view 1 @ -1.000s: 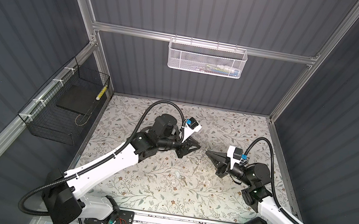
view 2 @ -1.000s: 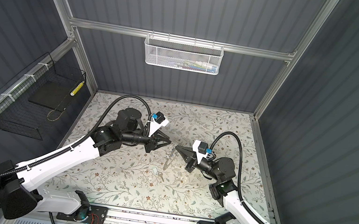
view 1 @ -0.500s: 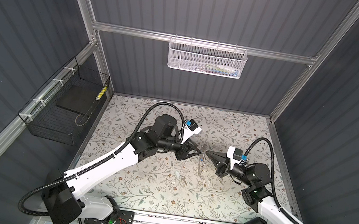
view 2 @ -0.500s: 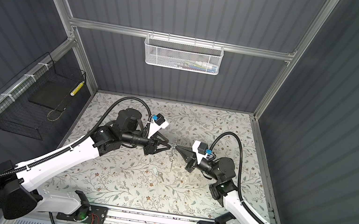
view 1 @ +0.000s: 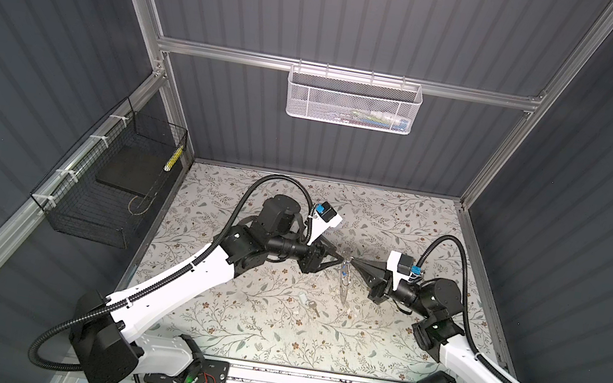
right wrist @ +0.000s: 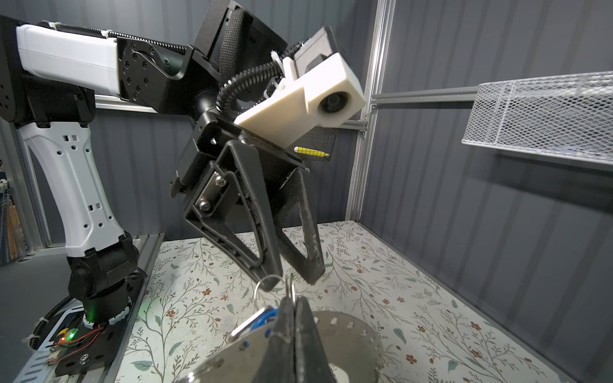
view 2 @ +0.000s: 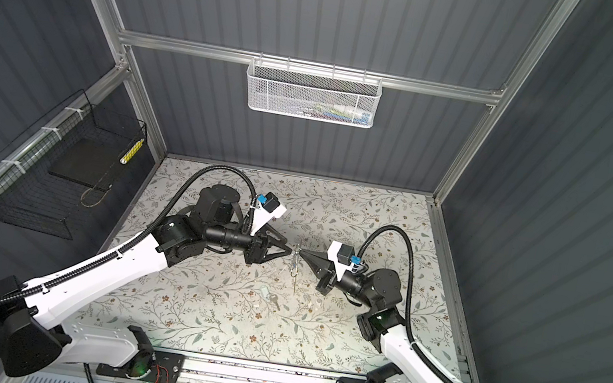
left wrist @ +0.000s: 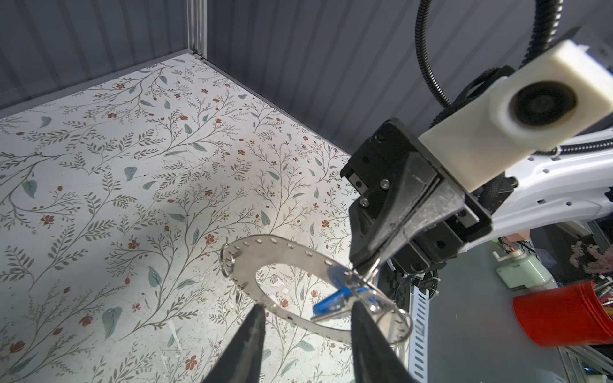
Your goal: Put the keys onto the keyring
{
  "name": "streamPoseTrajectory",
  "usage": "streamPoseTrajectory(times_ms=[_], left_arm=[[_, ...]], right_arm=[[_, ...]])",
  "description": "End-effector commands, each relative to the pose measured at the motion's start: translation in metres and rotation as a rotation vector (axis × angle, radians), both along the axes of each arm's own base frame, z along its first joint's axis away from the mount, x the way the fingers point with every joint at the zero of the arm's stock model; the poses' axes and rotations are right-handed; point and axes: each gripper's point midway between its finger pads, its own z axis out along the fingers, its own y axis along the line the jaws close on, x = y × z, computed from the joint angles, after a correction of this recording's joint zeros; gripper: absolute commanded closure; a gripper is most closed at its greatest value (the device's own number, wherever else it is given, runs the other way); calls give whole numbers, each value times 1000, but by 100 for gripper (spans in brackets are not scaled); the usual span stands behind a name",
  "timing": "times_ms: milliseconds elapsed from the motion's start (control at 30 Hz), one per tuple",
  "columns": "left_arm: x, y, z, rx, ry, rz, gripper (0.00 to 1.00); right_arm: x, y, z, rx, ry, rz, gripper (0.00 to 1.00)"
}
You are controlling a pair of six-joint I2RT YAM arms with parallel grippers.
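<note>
The keyring (view 1: 343,281) (view 2: 295,270) is a flat grey metal ring with rim holes. It hangs above the mat from my right gripper (view 1: 352,260) (right wrist: 293,298), which is shut on a small wire loop at its rim. A blue-headed key (left wrist: 331,303) (right wrist: 262,320) dangles from a loop beside that grip. My left gripper (view 1: 342,255) (left wrist: 308,306) faces it, open, with both fingertips above the blue key and clamping nothing. A second key (view 1: 312,307) (view 2: 275,301) with a pale head lies on the mat below.
Small whitish bits (view 1: 350,310) lie on the floral mat near the loose key. A white mesh basket (view 1: 354,99) hangs on the back wall. A black wire basket (view 1: 108,184) is on the left wall. A red cup (left wrist: 564,315) stands beyond the front rail.
My left gripper has closed in on the right gripper's tip and spread its jaws apart. The right gripper has stayed shut and the keyring still hangs from it.
</note>
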Motion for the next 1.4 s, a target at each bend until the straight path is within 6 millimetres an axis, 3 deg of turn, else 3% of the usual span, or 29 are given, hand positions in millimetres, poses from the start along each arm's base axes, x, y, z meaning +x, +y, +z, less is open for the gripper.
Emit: streamPoseTrajectory(times_ms=[0, 167, 667, 1367], left_arm=[[3, 9, 11, -8, -22, 48, 54], [3, 8, 14, -32, -15, 50, 54], [-9, -10, -3, -58, 130, -57, 65], [-13, -17, -15, -39, 168, -113, 100]], right_arm=[[-4, -2, 10, 8, -57, 1, 100], [-4, -2, 9, -3, -57, -3, 100], [-2, -4, 14, 6, -73, -25, 100], [-8, -7, 27, 56, -110, -15, 100]])
